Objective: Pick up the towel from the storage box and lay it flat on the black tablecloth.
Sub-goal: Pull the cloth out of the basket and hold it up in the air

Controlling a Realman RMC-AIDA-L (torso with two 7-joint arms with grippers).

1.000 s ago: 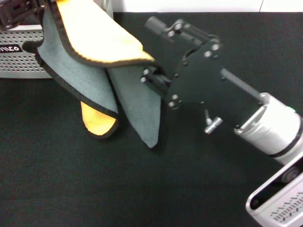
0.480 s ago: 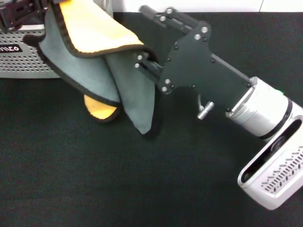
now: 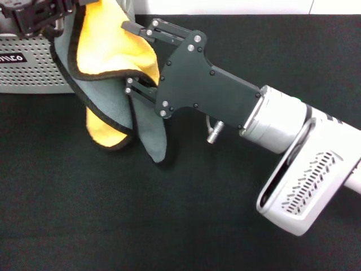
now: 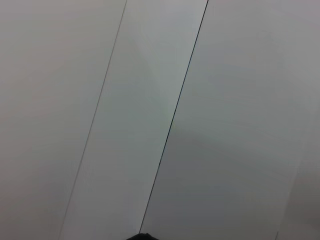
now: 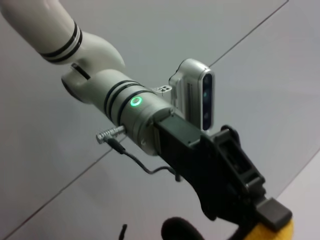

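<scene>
Towel (image 3: 110, 84) hanging bunched at far left, above black tablecloth (image 3: 113, 226), just in front of storage box (image 3: 34, 68). Left gripper (image 3: 42, 14) jaws clamped on top corner; right gripper (image 3: 131, 59) jaws apart around a fold. Soft, light, floppy: probably best gripped at black-edged corners & spread.

The head camera looks steeply down from close above the black tablecloth (image 3: 113, 226), with the storage box (image 3: 34, 68) at ten o'clock. The left wrist camera faces only a pale panelled wall (image 4: 225, 125). The right wrist camera looks up at the left gripper (image 5: 272, 215), shared with the head view's eleven o'clock corner.
</scene>
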